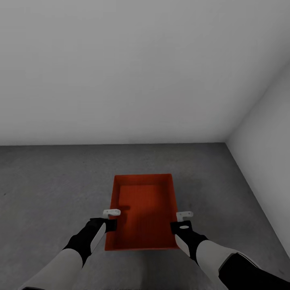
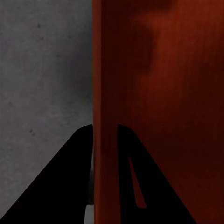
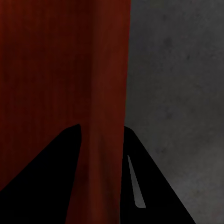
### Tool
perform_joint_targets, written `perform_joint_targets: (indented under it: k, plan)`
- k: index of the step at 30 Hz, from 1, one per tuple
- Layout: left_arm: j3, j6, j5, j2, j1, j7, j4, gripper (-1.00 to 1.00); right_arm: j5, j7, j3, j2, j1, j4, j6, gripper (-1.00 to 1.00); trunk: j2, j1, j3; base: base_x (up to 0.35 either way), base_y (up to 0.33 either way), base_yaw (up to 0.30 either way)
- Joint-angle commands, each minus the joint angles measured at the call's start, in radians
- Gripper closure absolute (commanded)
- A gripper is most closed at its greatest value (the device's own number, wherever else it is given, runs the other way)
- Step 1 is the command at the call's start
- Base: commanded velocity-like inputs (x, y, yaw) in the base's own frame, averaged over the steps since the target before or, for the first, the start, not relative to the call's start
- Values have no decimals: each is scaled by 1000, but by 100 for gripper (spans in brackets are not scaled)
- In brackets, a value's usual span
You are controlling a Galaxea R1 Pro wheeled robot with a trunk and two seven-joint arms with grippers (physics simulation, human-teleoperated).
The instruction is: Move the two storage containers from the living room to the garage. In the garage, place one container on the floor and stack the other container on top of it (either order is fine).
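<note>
One red-orange open-topped storage container [image 1: 143, 209] lies lengthwise in front of me over the grey speckled garage floor [image 1: 48, 181]; whether it rests on the concrete or hangs just above it I cannot tell. My left gripper [image 1: 112, 212] is shut on its left side wall, and my right gripper [image 1: 184, 216] is shut on its right side wall. In the left wrist view the dark fingers [image 2: 70, 182] straddle the container wall [image 2: 105, 93]. The right wrist view has the fingers [image 3: 140, 186] either side of the other wall [image 3: 105, 93]. The bin is empty.
A plain white back wall [image 1: 121, 80] rises beyond the container. A white side wall [image 1: 270, 121] closes in on the right, meeting the back wall at a corner. Bare concrete stretches to the left and ahead of the bin.
</note>
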Motion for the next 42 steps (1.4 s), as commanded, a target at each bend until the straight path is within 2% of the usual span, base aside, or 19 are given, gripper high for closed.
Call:
perform_joint_targets:
  k: [1,10,42]
  plan:
    - [-7,-28,-12,2,-1,13,-4,100,-21,-9,8,0,0,29,8,100,-8,4,-4,0,0,0]
    - [-7,-28,-12,2,-1,13,-4,100,-22,-9,8,-1,0,29,8,100,-71,38,-32,0,0,0]
    - [-7,-26,-12,2,-1,15,-4,100,-21,-9,8,-1,0,29,9,100,-71,38,-32,0,0,0]
